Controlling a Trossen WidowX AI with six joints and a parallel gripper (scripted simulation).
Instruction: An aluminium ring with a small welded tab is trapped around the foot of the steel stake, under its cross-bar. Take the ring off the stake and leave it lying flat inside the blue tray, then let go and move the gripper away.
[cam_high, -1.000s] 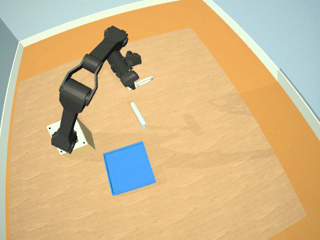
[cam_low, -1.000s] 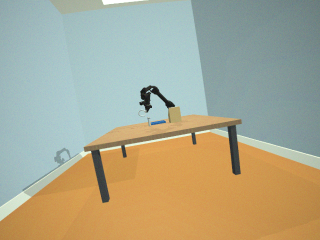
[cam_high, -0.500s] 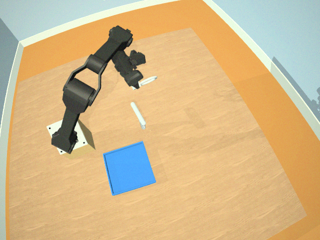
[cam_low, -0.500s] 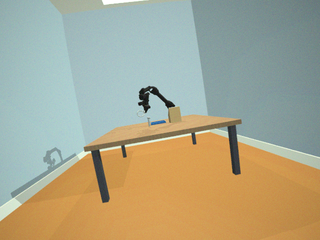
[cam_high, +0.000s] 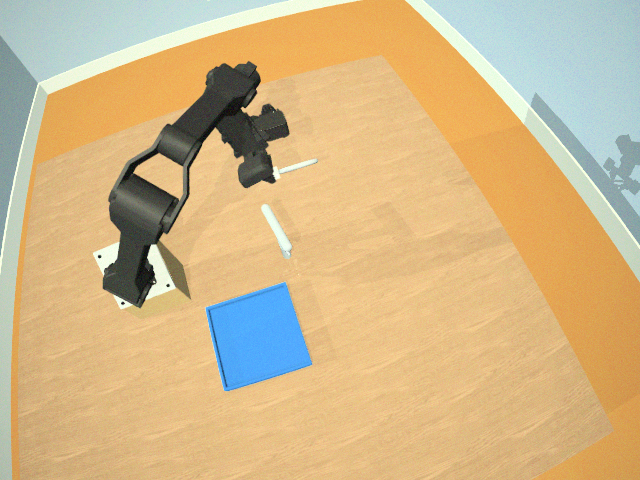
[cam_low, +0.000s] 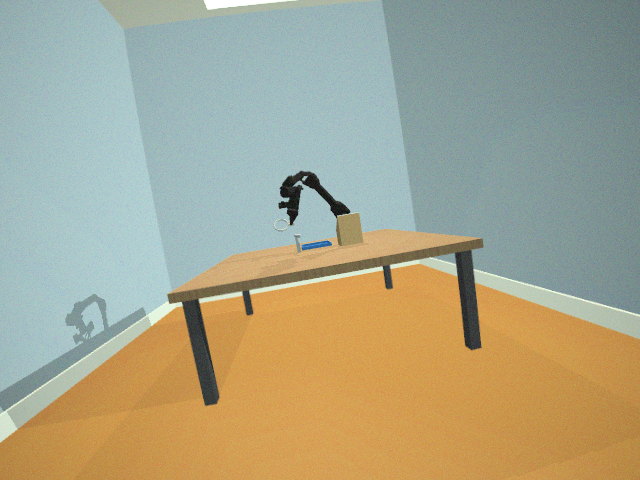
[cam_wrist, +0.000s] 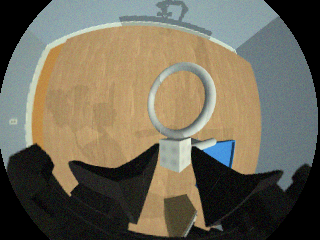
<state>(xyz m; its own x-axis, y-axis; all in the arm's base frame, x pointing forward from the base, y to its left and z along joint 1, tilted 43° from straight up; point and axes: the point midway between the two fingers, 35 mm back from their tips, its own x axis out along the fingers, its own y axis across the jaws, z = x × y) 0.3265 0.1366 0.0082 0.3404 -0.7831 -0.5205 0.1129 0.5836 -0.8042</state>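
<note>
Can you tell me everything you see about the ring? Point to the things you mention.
The aluminium ring (cam_high: 298, 166) (cam_low: 275, 228) (cam_wrist: 210, 95) is a thin, round, pale grey hoop that looks like metal. A small blocky tab (cam_wrist: 174, 154) sticks out from its edge. The hand (cam_wrist: 175, 150) grips that tab, so the ring hangs in the air, tipped up rather than flat, off the stake (cam_high: 276, 228) (cam_low: 297, 243).

It looks like a plain test room for a robot arm (cam_high: 206, 111) (cam_low: 323, 193). The arm sits on a wooden table (cam_high: 413, 320) (cam_low: 330, 263), with blue walls (cam_high: 542, 46) (cam_low: 258, 103) at twelve o'clock in the side view.

On my wooden table (cam_high: 413, 320) (cam_low: 330, 263) (cam_wrist: 120, 65), the blue tray (cam_high: 258, 335) (cam_low: 316, 245) (cam_wrist: 225, 152) lay at six o'clock from the upright stake (cam_high: 276, 228) (cam_low: 297, 243) (cam_wrist: 205, 144).
</note>
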